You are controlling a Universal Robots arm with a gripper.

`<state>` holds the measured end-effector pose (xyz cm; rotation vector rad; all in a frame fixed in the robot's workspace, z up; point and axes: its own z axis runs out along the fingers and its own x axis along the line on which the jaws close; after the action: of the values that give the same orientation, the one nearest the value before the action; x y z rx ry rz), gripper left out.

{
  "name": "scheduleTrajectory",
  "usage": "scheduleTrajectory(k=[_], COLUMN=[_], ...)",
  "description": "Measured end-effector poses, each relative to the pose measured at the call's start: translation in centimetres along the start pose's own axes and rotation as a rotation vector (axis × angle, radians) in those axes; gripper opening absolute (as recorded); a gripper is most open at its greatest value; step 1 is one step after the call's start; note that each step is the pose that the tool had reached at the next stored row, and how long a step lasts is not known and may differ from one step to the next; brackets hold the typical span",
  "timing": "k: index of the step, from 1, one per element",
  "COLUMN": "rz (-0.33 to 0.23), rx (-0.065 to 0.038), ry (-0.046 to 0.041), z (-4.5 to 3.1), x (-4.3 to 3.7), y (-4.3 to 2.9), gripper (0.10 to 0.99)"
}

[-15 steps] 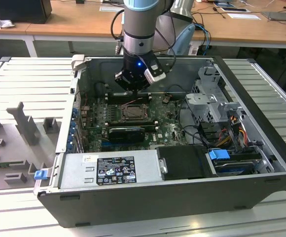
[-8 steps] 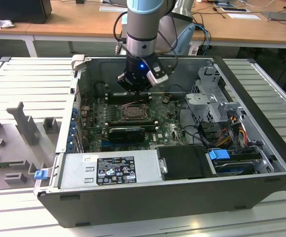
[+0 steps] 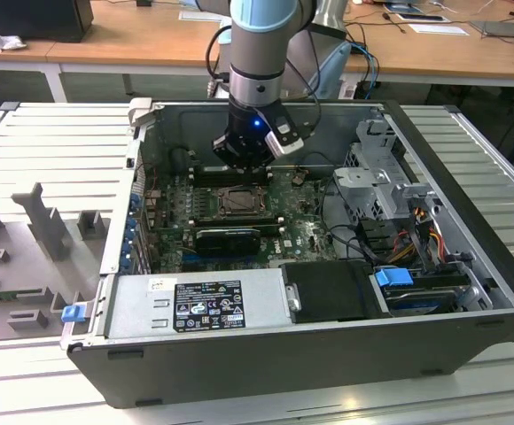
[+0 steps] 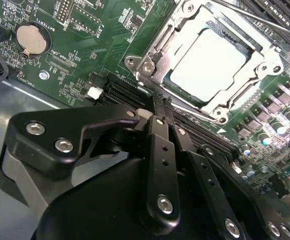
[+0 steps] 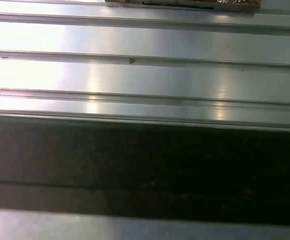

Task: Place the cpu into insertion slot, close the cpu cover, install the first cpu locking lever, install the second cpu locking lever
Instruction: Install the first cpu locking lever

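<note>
Just beside the insertion slot (image 3: 239, 202), the gripper (image 4: 161, 111) hovers, fingers (image 4: 160, 145) clenched on nothing, tips at the slot's near edge. Inside that slot sits the cpu (image 4: 207, 62), the cpu cover (image 4: 262, 57) lying flat around it. Green board (image 4: 100, 40) lies open alongside.

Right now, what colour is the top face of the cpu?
The cpu face is pale silver-grey; it shows best in the second wrist view.

Pale silver-grey cpu (image 4: 205, 62), silvery cpu cover (image 4: 262, 62), green circuit board (image 4: 85, 55) speckled with white markings, black gripper (image 4: 160, 112), dark grey case (image 3: 284, 363), ribbed silver table (image 3: 44, 150), bright blue clip (image 3: 73, 312)
</note>
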<state>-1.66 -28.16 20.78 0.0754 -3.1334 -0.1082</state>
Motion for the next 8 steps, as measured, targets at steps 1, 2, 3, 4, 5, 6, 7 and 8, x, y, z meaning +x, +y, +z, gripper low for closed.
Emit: scheduleTrajectory(k=[1,2,3,4,5,6,7,8], rz=[0.000,0.000,0.000,0.000,0.000,0.000,0.000,0.000], rx=[0.000,0.000,0.000,0.000,0.000,0.001,0.001,0.001], ry=[0.0000,0.0000,0.0000,0.0001,0.0003,0.0004,0.0005,0.0005], z=[0.11,0.17,0.23,0.30,0.34,0.38,0.43,0.47], x=[-0.04,-0.06,-0.07,-0.08,-0.09,-0.09,-0.09,-0.09], y=[-0.01,-0.02,-0.02,-0.03,-0.03,-0.04,-0.05,-0.05], gripper=[0.106,0.106,0.106,0.106,0.106,0.106,0.106,0.106])
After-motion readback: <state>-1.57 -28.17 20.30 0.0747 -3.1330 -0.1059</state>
